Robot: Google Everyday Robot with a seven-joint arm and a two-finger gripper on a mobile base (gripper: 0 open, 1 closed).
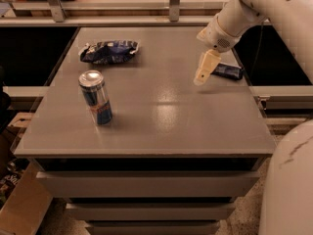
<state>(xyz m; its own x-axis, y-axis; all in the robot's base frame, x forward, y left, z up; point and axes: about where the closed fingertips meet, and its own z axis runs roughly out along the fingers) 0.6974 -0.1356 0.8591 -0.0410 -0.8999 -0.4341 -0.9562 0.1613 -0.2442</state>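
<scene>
Jaws are held wide open, though lined up in view as one tapering cream wedge, with nothing gripped between them. The cream-coloured two-finger gripper (pixel 199 79) is carried on a white arm (pixel 254 6) that is stretched over the far right corner of the flat grey rectangular table (pixel 161 131). Its tip is pointed down and held low over the table's top, in the far right quarter. The top is not touched. A dark blue flat rectangular packet (pixel 228 71) is laid on the table close to its right edge, just beside the gripper on the edge side. Its near end is partly hidden behind the cream wedge, so contact between the two cannot be judged. A blue and silver cylindrical drink can (pixel 96 98) is stood upright toward the table's left side, about midway between front and back, well apart from the gripper. A crumpled dark blue foil snack bag (pixel 108 50) is laid flat in the table's far left part. Grey drawer fronts (pixel 146 185) are stacked beneath the table's top, and a rounded white robot body (pixel 288 190) is seen by the table's front right corner.
</scene>
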